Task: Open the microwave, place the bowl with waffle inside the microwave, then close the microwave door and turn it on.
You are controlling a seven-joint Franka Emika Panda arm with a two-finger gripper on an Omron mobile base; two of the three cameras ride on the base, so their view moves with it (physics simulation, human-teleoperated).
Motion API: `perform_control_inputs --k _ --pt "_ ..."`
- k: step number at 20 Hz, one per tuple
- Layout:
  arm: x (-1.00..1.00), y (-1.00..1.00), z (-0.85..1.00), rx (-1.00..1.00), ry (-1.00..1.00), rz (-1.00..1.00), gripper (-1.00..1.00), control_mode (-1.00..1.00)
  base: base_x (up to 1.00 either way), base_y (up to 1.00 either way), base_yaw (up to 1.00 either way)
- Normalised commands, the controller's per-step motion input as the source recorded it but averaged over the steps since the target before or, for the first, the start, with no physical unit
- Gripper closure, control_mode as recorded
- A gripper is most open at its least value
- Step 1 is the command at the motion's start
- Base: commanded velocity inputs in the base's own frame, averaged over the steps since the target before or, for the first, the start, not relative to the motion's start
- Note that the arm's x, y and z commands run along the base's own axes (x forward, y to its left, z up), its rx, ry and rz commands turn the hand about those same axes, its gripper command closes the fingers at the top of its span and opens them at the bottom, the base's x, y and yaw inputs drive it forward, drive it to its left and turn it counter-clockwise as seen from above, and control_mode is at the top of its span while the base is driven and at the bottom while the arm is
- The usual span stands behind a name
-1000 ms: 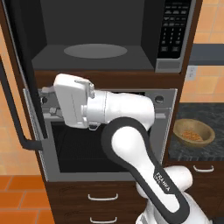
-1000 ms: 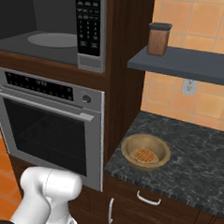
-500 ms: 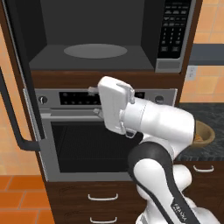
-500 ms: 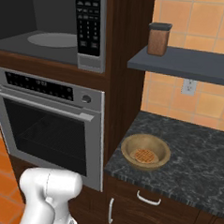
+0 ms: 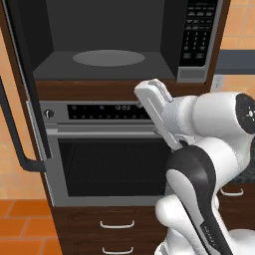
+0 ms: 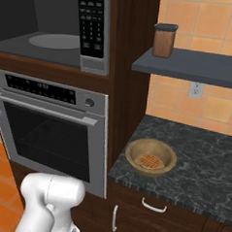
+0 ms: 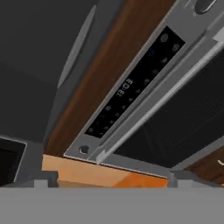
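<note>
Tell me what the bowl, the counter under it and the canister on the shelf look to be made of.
Bowl with waffle: apparently wood, tan with a matte, smooth finish.
Counter: looks like polished dark stone, perhaps granite, going by its grey mottled veining.
Canister: brown body, maybe wood or tinted plastic, with a dark lid; the rendering leaves it open.

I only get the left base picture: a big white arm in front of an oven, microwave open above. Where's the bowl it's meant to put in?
Observer: The bowl with waffle sits on the dark stone counter, right of the oven.
Visitor: Is the pincer holding anything?
Observer: No. In the hand view its tips are spread, empty, facing the oven's clock panel.
Visitor: Anything above that counter?
Observer: A brown jar on a grey shelf.
</note>
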Motion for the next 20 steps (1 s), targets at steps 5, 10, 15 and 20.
perform_control_inputs --k 5,10,15,20 --pt "-0.37 -0.95 -0.24 -0.3 0.09 -0.42 -1.0 -1.0 0.0 0.0 0.0" --pt "-0.34 -1.0 -0.63 0.0 -0.03 -0.35 -1.0 -1.0 0.0 0.0 0.0" --pt "-0.08 -1.0 -0.32 0.1 0.07 -0.24 -1.0 -1.0 0.0 0.0 0.0" --pt "-0.15 -1.0 -0.13 0.28 0.05 -0.11 -1.0 -1.0 0.0 0.0 0.0"
